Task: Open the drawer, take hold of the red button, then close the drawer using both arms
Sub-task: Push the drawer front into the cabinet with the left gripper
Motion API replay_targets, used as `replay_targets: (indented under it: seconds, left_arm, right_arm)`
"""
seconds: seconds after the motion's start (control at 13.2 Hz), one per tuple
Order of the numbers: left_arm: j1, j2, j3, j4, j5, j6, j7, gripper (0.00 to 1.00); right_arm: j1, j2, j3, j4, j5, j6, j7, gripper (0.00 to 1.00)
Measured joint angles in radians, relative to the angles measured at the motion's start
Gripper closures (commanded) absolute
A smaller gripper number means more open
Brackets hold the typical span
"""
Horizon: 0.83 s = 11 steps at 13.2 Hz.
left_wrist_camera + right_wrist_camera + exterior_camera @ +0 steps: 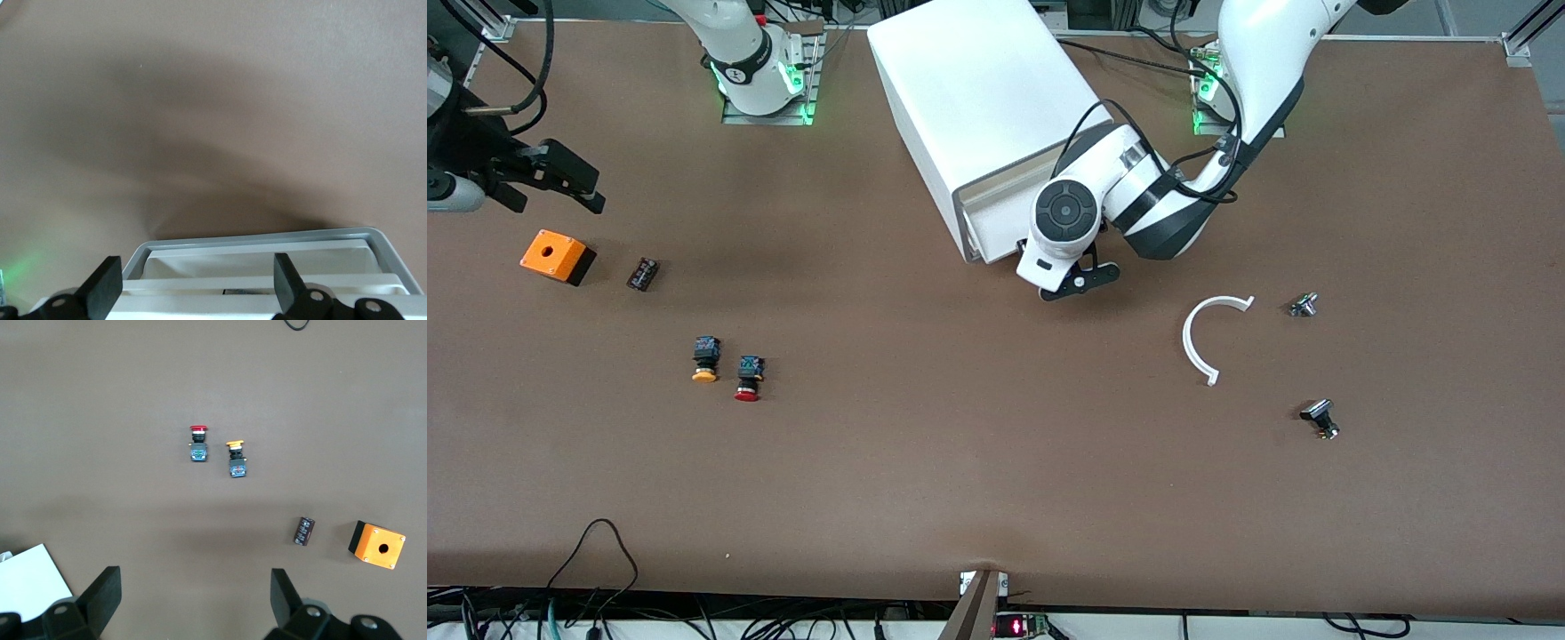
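Note:
The white cabinet (978,98) stands at the robots' edge of the table, its stacked drawer fronts (996,213) facing the front camera. My left gripper (1049,262) is at that front, open and empty. In the left wrist view its fingers (103,287) stand wide, one near the left edge and the other before the middle of the white drawer fronts (267,270) inside the grey frame (267,237). I cannot tell how far the drawer is out. The red-capped button (748,378) lies on the table toward the right arm's end, and shows in the right wrist view (198,443). My right gripper (574,182) hangs open and empty, high over that end (195,593).
A yellow-capped button (705,360) lies beside the red one. An orange box (558,256) and a small black part (642,273) lie under the right gripper's area. A white C-shaped ring (1209,338) and two small metal parts (1304,305) (1320,420) lie toward the left arm's end.

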Motion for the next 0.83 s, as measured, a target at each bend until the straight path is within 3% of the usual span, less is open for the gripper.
replay_targets:
  seconds: [0.23, 0.83]
  left_arm:
    - [-0.001, 0.0, -0.02, -0.027, -0.002, 0.0, -0.017, 0.0]
    - [-0.002, 0.0, -0.073, -0.048, -0.005, 0.0, -0.109, 0.0]
  right_arm:
    - [-0.073, 0.0, 0.073, 0.0, 0.0, 0.0, 0.001, 0.01]
    - [-0.077, -0.001, 0.083, 0.004, -0.001, 0.0, 0.001, 0.01]
